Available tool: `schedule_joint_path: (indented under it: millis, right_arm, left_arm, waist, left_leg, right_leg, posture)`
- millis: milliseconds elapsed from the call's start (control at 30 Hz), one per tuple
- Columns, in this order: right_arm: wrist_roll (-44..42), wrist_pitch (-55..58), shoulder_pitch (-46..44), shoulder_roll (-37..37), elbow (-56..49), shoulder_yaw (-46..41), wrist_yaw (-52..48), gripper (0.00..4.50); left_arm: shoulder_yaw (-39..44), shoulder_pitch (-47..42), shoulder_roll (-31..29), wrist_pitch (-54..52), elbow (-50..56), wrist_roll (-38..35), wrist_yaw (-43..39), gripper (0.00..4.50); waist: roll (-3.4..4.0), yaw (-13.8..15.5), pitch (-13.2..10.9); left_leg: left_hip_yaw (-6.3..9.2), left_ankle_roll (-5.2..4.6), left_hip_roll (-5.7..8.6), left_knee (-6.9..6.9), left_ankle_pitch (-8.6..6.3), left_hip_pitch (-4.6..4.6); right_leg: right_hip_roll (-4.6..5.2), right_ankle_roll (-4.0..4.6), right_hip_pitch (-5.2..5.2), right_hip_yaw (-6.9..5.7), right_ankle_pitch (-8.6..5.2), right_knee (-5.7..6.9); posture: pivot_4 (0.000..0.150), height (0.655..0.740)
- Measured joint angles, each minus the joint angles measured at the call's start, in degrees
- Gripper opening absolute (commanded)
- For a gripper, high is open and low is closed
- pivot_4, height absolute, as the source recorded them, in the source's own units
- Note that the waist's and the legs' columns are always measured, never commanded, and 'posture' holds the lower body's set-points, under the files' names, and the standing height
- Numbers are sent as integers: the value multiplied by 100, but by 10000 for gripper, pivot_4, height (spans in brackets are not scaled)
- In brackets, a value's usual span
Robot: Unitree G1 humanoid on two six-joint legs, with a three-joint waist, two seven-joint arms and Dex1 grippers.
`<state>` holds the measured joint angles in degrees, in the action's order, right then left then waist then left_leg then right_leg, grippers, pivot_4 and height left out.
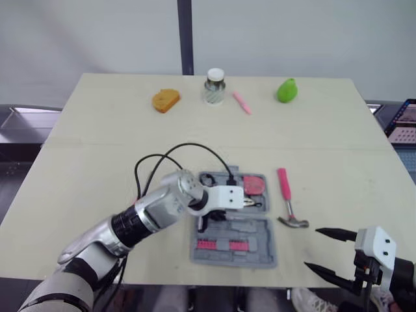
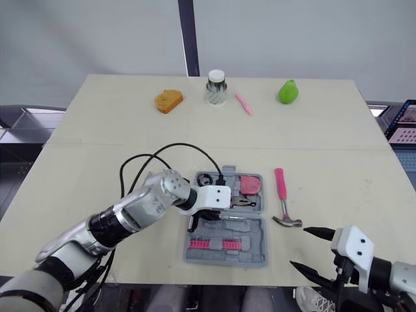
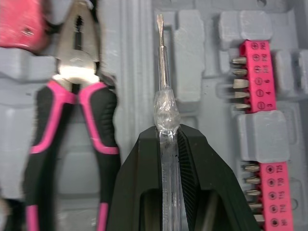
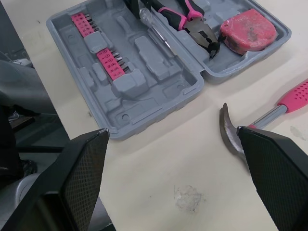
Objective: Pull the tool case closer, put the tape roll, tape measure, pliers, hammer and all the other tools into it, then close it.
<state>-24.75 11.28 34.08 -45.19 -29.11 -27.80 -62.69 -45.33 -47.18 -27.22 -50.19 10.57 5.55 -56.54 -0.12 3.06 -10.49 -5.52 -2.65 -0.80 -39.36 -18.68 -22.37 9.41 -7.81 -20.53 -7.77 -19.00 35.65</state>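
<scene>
left pincer clamps slim screwdriver by its clear, likely slick handle, low over open tool case. hammer lies on table beside case; probably head-heavy, so grab pink handle near head. right pincer open nearby.

We find the tool case at the table's front edge, pliers and tape measure inside, hammer just right of it.

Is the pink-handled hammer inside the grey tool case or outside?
Outside: the pink-handled hammer lies on the beige table beside the grey plastic case.
</scene>
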Motion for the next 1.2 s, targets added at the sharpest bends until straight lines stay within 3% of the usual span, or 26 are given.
schedule_joint_path:
  millis: [1033,1200]
  right_arm:
    - [0,131,122,89,-230,-5,105,45000]
    - [0,132,117,95,-230,-6,107,45000]
  left_arm:
    - [-294,-205,84,147,-243,372,-376,10]
    - [-281,-205,117,-10,-223,324,-517,23379]
  waist:
    - [1,-3,0]
    - [1,-1,0]
  left_leg:
    - [2,-1,0,-7,0,-2]
    - [3,-1,0,-8,-1,-2]
  right_leg:
    - [0,0,-1,0,0,6]
    - [0,0,-1,0,0,8]
  posture:
    - [1500,6950]
    - [1500,6950]
